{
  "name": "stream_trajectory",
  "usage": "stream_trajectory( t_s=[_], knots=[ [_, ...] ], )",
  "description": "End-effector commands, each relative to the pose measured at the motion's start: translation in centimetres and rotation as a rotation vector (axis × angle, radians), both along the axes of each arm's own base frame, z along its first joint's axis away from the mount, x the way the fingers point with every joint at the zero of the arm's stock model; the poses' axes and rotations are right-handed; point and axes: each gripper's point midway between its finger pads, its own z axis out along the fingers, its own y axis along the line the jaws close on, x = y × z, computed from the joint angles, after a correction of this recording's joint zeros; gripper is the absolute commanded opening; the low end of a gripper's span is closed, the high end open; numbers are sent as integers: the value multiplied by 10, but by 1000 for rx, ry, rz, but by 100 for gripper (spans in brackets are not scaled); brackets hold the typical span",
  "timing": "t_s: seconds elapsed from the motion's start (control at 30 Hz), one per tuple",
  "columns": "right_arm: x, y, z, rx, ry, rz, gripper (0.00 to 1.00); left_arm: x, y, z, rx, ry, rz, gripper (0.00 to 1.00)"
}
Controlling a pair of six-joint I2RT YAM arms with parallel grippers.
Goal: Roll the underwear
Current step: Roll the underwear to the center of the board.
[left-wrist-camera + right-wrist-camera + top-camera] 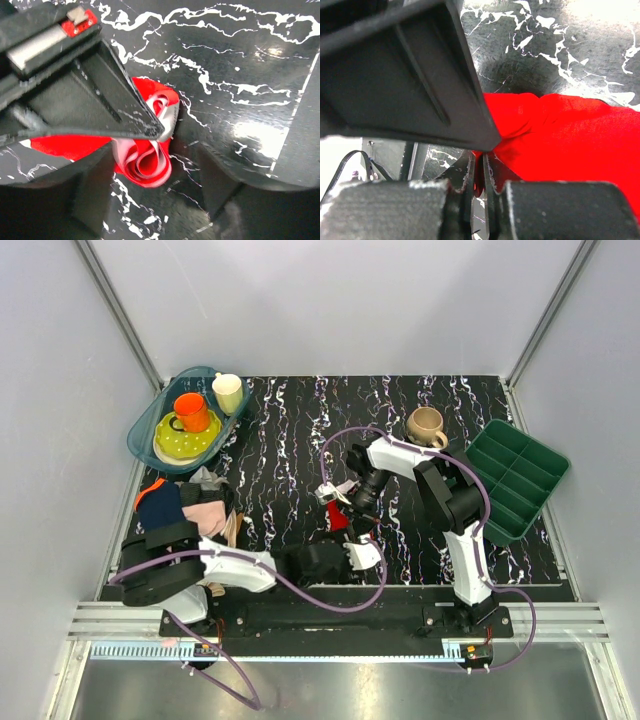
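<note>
The underwear (pixel 145 167), red with white trim, lies partly rolled on the black marbled table (pixel 280 430) near its front edge, its coiled end facing the left wrist camera. No writing on it can be read. The right gripper (pixel 479 172) is almost closed, pinching a red fold. The left gripper (pixel 155 190) stands wide, one finger on each side of the roll, holding nothing.

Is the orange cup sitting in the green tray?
No, the orange cup sits on a yellow plate in the blue bin, far from the green tray.
</note>
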Motion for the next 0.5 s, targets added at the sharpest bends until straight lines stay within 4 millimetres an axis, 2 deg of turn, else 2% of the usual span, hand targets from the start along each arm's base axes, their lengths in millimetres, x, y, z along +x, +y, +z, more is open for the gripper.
stream_trajectory(
  t_s=[0.0,0.07,0.1,0.2,0.27,0.33,0.47],
  knots=[
    [-23,-17,19,-78,101,6,11,8,-15,1,32,-13,-4,60],
    [-24,-18,19,-80,104,7,12,7,-16,-3,46,8,-11,48],
    [-23,-18,18,-79,103,5,12,6,-16,-5,48,17,-10,29],
    [-23,-18,20,-68,98,0,14,7,-11,-8,48,57,0,11],
    [-22,-17,21,-60,90,-4,17,7,-7,-12,51,95,-11,6],
    [-17,-17,23,-49,72,-23,25,2,-6,-13,42,147,-36,0],
    [-2,-22,32,-35,28,-84,38,3,-4,-10,-12,272,-68,0]
  ],
)
